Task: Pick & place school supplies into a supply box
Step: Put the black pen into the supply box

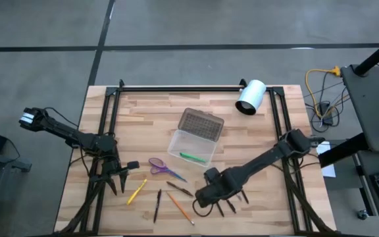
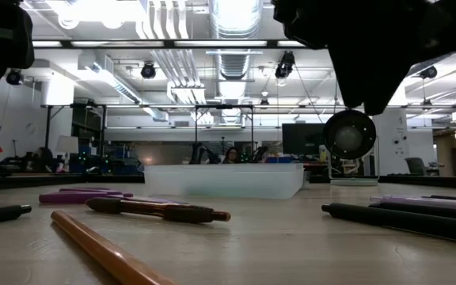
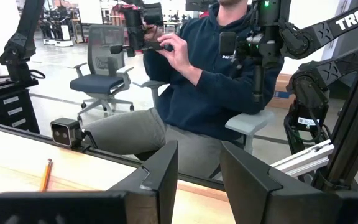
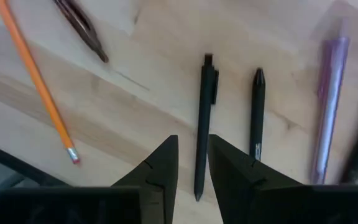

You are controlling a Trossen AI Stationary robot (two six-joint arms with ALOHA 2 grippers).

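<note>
From above, the pale butcher-block table (image 1: 143,118) carries a small clear plastic supply box (image 1: 191,146) near its middle, its grey dotted lid (image 1: 201,123) hinged open and tilted back; a green pen (image 1: 193,157) lies inside. A white cylinder (image 1: 251,97) rests on its side near the far edge. In front of the box lie purple-handled scissors (image 1: 158,166), a yellow pen (image 1: 137,191), a thin black pen (image 1: 157,204), an orange pencil (image 1: 179,207) and a dark brown pen (image 1: 179,190). The left gripper (image 1: 118,181) waits over the table's left side, near the yellow pen. The right gripper (image 1: 224,205) is low over the front of the table, right of the pencil.

From table height, the box shows as a frosted rectangular trough, with the smooth orange pencil (image 2: 109,253) and the glossy brown pen (image 2: 158,209) in the foreground.

The left wrist view shows its two dark fingers (image 3: 163,177) standing apart, nothing between them (a seated person in a dark sweatshirt is beyond the table).

The right wrist view looks down on wood grain: its blunt, wedge-shaped fingers (image 4: 160,171) are slightly apart, straddling the lower end of a slim black clip pen (image 4: 205,118) without visibly clamping it. Beside that lie another black pen (image 4: 257,112) and a translucent purple pen (image 4: 328,106).
</note>
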